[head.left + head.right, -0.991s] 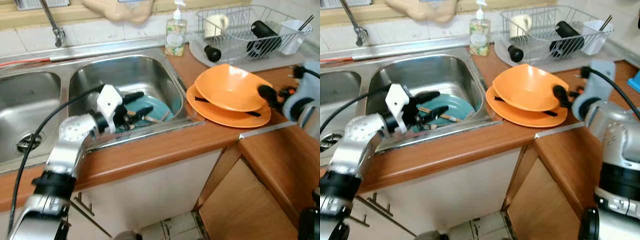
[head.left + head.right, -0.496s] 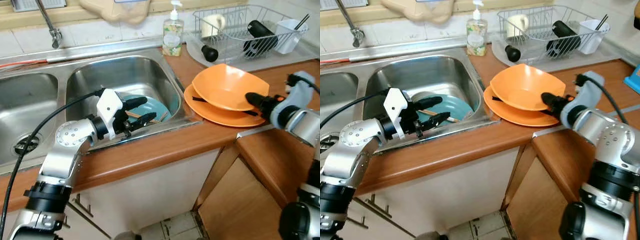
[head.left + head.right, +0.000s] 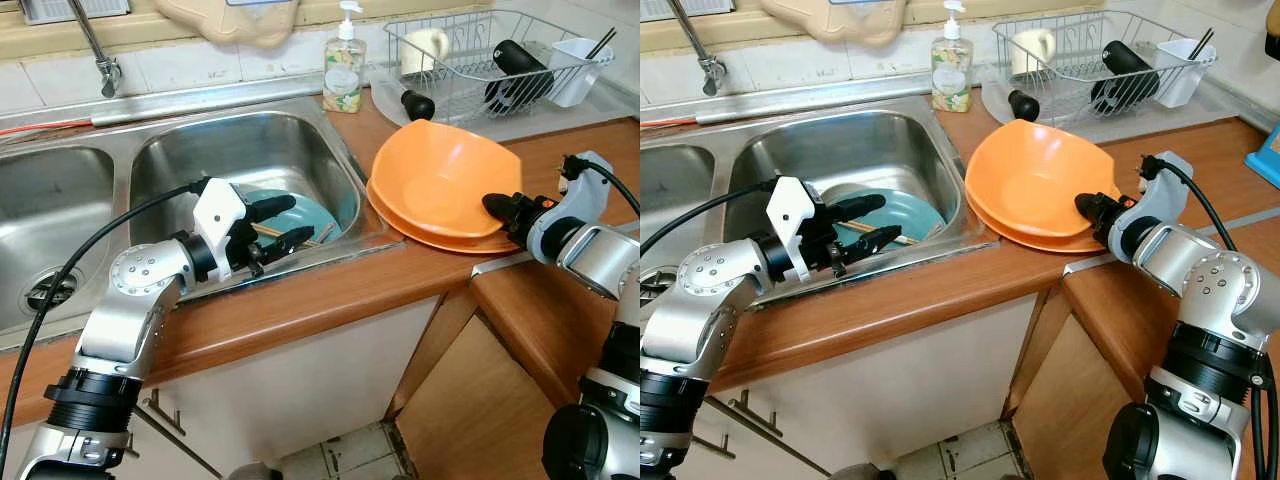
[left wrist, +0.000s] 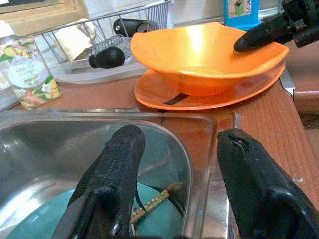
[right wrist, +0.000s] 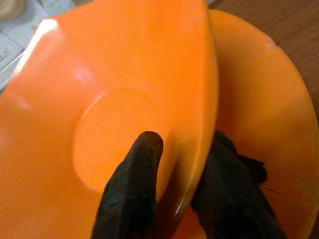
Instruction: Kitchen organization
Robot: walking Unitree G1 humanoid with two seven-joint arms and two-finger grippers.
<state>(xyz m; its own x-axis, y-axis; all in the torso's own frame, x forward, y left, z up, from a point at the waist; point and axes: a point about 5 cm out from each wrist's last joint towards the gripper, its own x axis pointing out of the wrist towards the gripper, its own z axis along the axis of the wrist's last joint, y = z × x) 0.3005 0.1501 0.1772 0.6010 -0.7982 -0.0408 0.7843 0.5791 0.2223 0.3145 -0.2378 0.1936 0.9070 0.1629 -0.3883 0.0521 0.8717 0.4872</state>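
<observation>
Left claw (image 3: 285,222) agape, arm outstretched; right claw (image 5: 172,191) partly open.

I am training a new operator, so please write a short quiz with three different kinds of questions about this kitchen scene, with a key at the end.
1. True or false: the right gripper has its fingers on either side of the rim of the orange bowl.
2. Multiple choice: where is the teal plate? A) in the dish rack B) in the right sink basin C) on the orange plate
3. Fill in: the left gripper hovers above the ____ with its fingers apart.

Key: 1 true. 2 B, in the sink basin. 3 teal plate. Note that the bowl sits tilted on the orange plate, near the dish rack.
</observation>
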